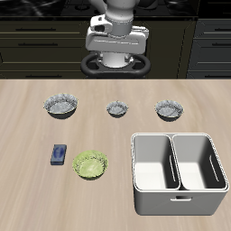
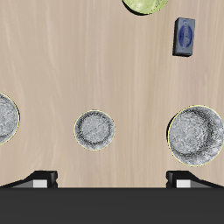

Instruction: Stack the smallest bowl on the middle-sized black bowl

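Observation:
Three alike black bowls with speckled rims stand in a row across the table. The smallest bowl (image 1: 117, 109) is the middle one of the row and also shows in the wrist view (image 2: 94, 129). The middle-sized black bowl (image 1: 169, 110) stands at one end, cut off by the frame edge in the wrist view (image 2: 3, 119). The widest bowl (image 1: 61, 107) stands at the other end and shows in the wrist view (image 2: 196, 134). My gripper (image 1: 116, 56) hangs high above the table's back, behind the smallest bowl. It is open and empty (image 2: 112, 179), its fingertips (image 2: 39, 178) wide apart.
A green leafy dish (image 1: 90, 164) and a small blue object (image 1: 59, 154) lie nearer the front edge; both show in the wrist view, the dish (image 2: 146, 4) and the blue object (image 2: 183, 36). A white two-compartment bin (image 1: 137, 171) stands at the front corner beyond the dish.

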Robot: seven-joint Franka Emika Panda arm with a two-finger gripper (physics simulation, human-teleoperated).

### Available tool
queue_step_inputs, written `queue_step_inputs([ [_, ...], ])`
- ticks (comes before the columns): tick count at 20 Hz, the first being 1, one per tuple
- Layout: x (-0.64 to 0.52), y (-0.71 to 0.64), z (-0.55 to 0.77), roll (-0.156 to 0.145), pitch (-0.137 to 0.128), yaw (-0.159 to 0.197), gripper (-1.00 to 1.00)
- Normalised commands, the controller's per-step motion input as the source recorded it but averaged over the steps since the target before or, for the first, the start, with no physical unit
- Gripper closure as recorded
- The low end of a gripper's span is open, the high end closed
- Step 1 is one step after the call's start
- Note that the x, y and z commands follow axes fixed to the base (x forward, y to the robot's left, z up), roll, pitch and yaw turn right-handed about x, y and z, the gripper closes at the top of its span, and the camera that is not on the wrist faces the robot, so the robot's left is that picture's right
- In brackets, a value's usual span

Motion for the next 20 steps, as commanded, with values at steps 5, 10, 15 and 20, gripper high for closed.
queue_step_inputs([
  [5,0.05,0.09,-0.21,0.021,0.015,-0.018,-1.0],
  [10,-0.01,0.15,-0.26,0.023,0.011,0.004,-1.0],
  [15,0.03,0.1,-0.33,0.043,0.026,0.0,-1.0],
  [20,0.03,0.0,-0.27,0.041,0.02,-0.022,-1.0],
])
